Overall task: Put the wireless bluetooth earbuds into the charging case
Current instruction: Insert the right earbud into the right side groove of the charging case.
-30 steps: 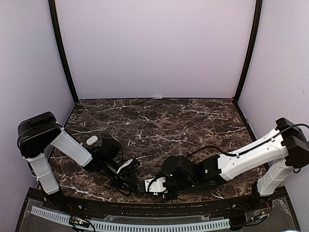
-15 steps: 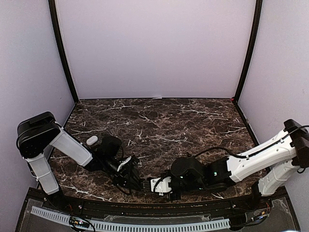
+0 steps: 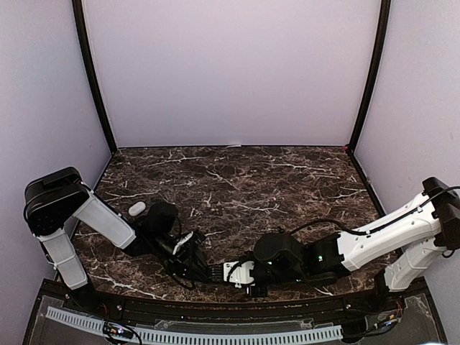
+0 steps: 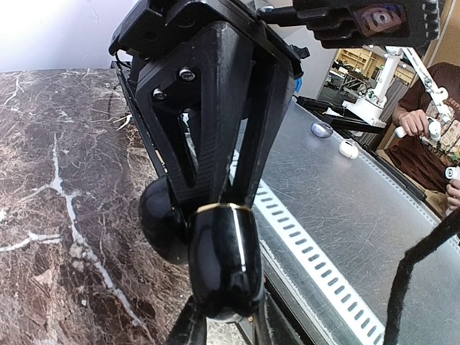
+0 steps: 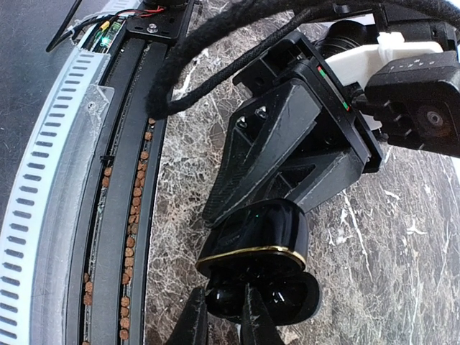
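A glossy black charging case [image 5: 259, 237] with a gold rim hangs just above the marble near the table's front edge, its lid [image 5: 305, 295] swung open. My left gripper [image 4: 224, 327] is shut on the case [image 4: 215, 266], a finger on each side. Facing the case's open mouth, my right gripper [image 5: 221, 323] is pinched on a small black earbud [image 5: 226, 298] that sits at the opening. Seen from above, the left gripper [image 3: 207, 272] and right gripper [image 3: 228, 273] meet tip to tip. Any other earbuds are out of view.
A small white oval object [image 3: 136, 208] lies on the marble table [image 3: 237, 180] behind the left arm. A slotted white rail [image 3: 194, 334] and black track [image 5: 126, 215] run along the front edge, close under both grippers. Purple walls enclose the table.
Both grippers have risen slightly, and the right gripper has turned a little. Both grips are unchanged.
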Robot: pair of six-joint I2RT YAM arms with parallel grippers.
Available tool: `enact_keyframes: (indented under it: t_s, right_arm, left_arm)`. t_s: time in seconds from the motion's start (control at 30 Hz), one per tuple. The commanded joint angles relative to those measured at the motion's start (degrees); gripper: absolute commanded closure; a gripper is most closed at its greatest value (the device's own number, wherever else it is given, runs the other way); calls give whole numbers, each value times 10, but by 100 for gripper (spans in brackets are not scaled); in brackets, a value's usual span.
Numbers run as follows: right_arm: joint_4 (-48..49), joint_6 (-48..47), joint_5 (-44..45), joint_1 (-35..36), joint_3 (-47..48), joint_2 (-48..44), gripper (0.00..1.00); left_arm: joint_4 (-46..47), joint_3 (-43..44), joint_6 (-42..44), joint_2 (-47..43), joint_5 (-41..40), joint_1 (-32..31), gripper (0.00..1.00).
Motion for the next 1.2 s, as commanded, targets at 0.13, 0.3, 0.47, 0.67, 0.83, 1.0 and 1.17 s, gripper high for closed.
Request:
enact_keyframes:
  t_s: [0.13,0.3,0.47,0.67,0.83,1.0,1.17]
  right_arm:
    - [70,9,48,-1,39,16,95]
    - [76,4,54,-2,35,12,92]
    - [86,-1,55,-2,30,2,75]
    - [100,-7,59,-3,14,-17,68]
    - [95,-1,40,-10,0,-47,63]
    - [95,21,-16,-28,-27,-103,56]
    - [86,54,-82,-61,-42,-144,50]
  left_arm:
    - [177,-27,-127,8,33,-8,100]
    - [270,-42,-188,21,31,-8,100]
    - [362,-53,-256,43,15,-8,100]
    - [426,-55,-317,59,-2,-8,100]
    - [425,-56,-326,54,-18,-8,100]
    - [420,-57,-331,50,-33,-7,100]
    - [406,-56,-320,43,-45,-7,100]
